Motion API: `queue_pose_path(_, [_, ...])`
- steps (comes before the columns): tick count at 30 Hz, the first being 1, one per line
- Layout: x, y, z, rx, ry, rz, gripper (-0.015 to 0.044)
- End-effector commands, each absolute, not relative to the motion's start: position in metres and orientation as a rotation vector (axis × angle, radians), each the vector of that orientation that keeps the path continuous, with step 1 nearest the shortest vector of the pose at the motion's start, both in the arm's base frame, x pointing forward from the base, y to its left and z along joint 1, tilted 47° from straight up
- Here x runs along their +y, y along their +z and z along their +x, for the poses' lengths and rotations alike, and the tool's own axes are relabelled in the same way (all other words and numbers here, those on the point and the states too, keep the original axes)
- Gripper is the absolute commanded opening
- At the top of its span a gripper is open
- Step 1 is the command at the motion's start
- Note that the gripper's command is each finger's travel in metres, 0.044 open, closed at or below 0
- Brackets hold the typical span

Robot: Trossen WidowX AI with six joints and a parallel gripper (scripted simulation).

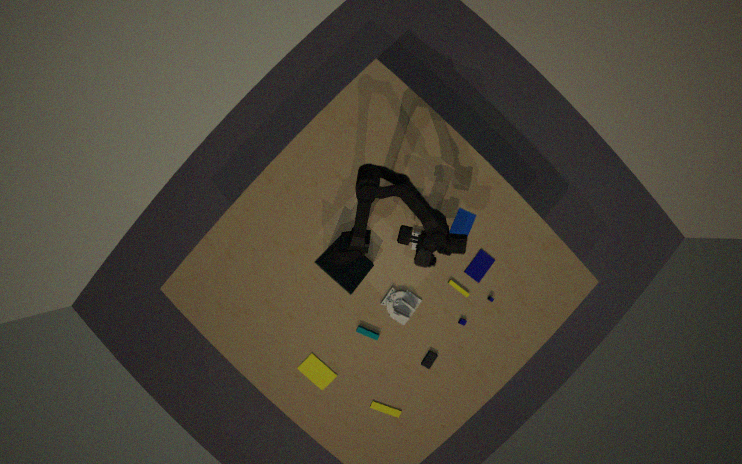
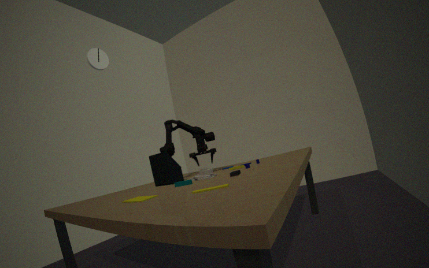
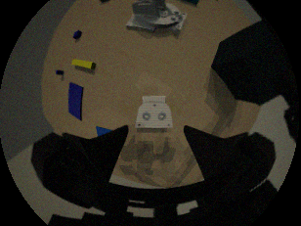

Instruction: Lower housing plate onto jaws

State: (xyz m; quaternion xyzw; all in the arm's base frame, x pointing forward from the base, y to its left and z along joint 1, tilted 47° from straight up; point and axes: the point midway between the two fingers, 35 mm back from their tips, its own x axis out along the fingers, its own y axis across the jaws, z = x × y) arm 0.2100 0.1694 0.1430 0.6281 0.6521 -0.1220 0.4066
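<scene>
The white housing plate (image 3: 154, 107) lies on the table, apart from the assembly; two round holes or bosses show on its face in the wrist view. The grey-white base assembly with its jaws (image 1: 401, 306) (image 2: 204, 175) (image 3: 152, 18) stands nearer the teal block, at the top of the wrist view. Whether both jaws are fully on their pins is too small to tell. My gripper (image 3: 155, 128) (image 2: 205, 164) (image 1: 415, 246) is open and empty, above the table. The housing plate shows just beyond its fingertips in the wrist view.
A blue plate (image 1: 464, 221) and a dark blue plate (image 1: 479, 265) (image 3: 75, 101) lie beyond the gripper. A short yellow bar (image 1: 458, 287) (image 3: 83, 64), small blue blocks (image 1: 462, 321), a black block (image 1: 429, 358) and a teal block (image 1: 367, 332) surround the assembly. My arm's black base (image 1: 346, 270) stands near it.
</scene>
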Motion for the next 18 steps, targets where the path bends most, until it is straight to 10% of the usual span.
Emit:
queue_pose_path(1, [0.171,0.141,0.212,1.637,-0.308,1.59,0.044])
queue_pose_path(18, [0.186,0.128,0.214,1.637,-0.307,1.591,0.044])
